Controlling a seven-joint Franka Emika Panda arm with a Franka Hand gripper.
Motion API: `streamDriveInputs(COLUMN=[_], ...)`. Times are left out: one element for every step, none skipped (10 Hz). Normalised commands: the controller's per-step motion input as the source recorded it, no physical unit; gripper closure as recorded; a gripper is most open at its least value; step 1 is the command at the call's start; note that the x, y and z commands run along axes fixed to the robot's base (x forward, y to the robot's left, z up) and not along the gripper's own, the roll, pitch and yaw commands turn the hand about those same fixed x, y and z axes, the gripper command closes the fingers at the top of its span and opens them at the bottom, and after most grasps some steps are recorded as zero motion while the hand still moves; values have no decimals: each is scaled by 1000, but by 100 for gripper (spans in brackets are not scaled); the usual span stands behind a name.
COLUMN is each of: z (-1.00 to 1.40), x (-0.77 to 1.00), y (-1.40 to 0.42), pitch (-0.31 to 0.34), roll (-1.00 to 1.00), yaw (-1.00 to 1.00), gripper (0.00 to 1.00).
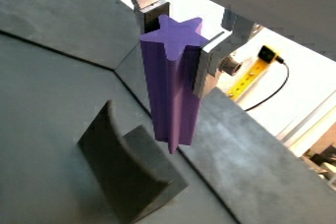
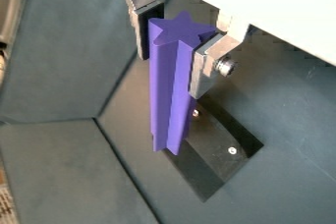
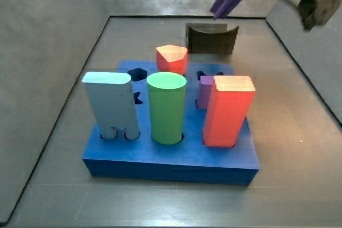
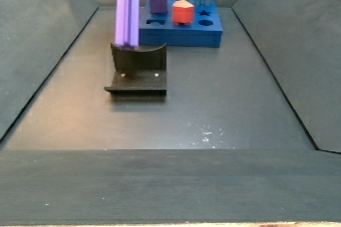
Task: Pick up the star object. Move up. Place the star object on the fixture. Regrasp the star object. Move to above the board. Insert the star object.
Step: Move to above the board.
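Purple star object [image 1: 172, 81] is hanging tilted, clamped in the end effector [image 1: 182, 43], directly above the fixture [image 4: 138, 65]. It should be lifted away from the fixture, towards the star hole in the board.

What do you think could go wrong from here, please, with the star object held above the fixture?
1. The gripper clamps the star object only near its top, so the long free end could swing or tilt on touching the board.
2. In a side view its lower end hangs close to the fixture's notch; a misaligned lift might strike the edge and shift it in the grasp.
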Motion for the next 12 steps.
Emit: streamDriveInputs(z=[945, 765, 590, 358, 190, 693, 704, 675, 656, 673, 570, 300], x=[-19, -25, -23, -24, -24, -1000, -1000, -1000, -1000, -1000, -841, -488], y=[-108, -66, -38, -20, -16, -917, -916, -786, -793, -816, -684, -340], pitch=[-63, -11, 36, 95, 132, 138, 138, 118, 121, 140, 148, 148], roll=[-9, -1, 4, 5, 3, -1000, -1000, -1000, -1000, -1000, -1000, -1000], yaw=[-242, -228, -204, -158, -123, -164, -154, -142, -139, -128, -116, -102], gripper=[100, 100, 100, 100, 100, 100, 100, 100, 100, 100, 100, 100])
